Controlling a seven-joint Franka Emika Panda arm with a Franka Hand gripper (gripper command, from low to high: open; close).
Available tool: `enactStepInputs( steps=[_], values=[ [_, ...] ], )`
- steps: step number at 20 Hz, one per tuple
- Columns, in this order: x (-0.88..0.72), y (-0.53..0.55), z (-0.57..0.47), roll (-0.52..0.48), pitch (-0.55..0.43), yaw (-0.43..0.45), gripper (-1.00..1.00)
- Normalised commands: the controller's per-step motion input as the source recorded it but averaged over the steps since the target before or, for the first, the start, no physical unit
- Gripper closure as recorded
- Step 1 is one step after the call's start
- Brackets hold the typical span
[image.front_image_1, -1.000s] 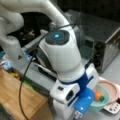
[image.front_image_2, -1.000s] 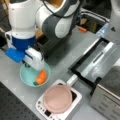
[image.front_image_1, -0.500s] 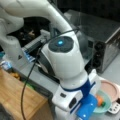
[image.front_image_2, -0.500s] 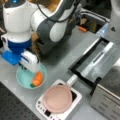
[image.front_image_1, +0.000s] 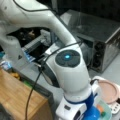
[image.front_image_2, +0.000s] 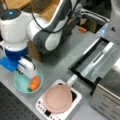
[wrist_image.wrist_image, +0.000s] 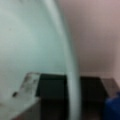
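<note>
Above the grey table (image.front_image_2: 60, 65), jaws hold the bowl (image.front_image_2: 21, 83) rim.

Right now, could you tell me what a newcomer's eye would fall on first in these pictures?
The big white arm fills both front views, bent down so its pincer sits at the rim of a pale green bowl at a front view's lower left. An orange piece lies in that bowl beside the pincer. To the bowl's right, a pink pan rests on a white cooker, and an open oven stands further right.
</note>
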Motion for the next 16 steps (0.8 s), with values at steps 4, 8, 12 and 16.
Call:
enactStepInputs(
  steps=[4,8,12,16],
  values=[
    [0.39,-0.19,0.18,-0.184,0.267,0.108,1.0],
    [0.38,-0.2,0.11,-0.199,0.267,0.142,1.0],
    [0.37,-0.18,0.06,-0.216,0.243,0.172,1.0],
    [0.34,-0.11,0.08,-0.216,0.23,0.183,1.0]
  ],
)
